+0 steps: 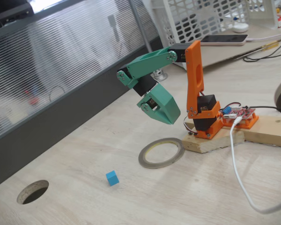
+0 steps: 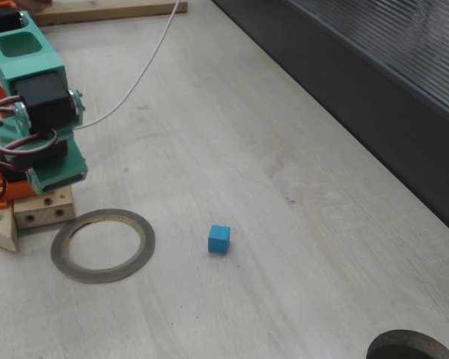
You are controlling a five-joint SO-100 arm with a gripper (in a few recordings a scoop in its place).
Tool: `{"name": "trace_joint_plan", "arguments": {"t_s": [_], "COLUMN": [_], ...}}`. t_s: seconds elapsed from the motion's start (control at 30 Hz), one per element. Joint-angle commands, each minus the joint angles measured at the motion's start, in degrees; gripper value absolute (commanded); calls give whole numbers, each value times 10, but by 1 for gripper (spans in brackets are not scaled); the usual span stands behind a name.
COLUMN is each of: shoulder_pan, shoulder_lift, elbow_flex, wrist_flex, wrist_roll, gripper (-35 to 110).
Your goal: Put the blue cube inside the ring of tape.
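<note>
End effector (image 1: 166, 112) hangs folded above the ring of tape (image 1: 161, 153), jaws shut; blue cube (image 1: 112, 177) sits on the table (image 1: 201, 187) near the ring, outside it, so reach out, straddle it squarely, then pinch.

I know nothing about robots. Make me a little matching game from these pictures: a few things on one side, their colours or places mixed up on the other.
Things:
1. blue cube
2. ring of tape
3. round hole
4. hand

Descriptions:
A. green, raised above the table
B. cut through the wooden tabletop
C. lies flat beside the arm's wooden base
D. sits alone on bare wood, outside the ring

Pairs: 1-D, 2-C, 3-B, 4-A
</note>
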State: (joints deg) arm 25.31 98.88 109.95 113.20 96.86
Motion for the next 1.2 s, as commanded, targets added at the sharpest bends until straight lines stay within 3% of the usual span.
{"name": "trace_joint_plan", "arguments": {"t_s": [0.0,0.33,0.5,0.67,0.87,1.17], "shoulder_pan": [-35,-262,-271,-271,-271,-272], "shoulder_lift": [18,18,18,4,-167,-261], "elbow_flex": [2,2,-23,-191,-351,-490], "wrist_flex": [11,11,10,9,9,-31], "wrist_roll": [7,7,7,7,7,7], "gripper": [0,0,0,0,0,0]}}
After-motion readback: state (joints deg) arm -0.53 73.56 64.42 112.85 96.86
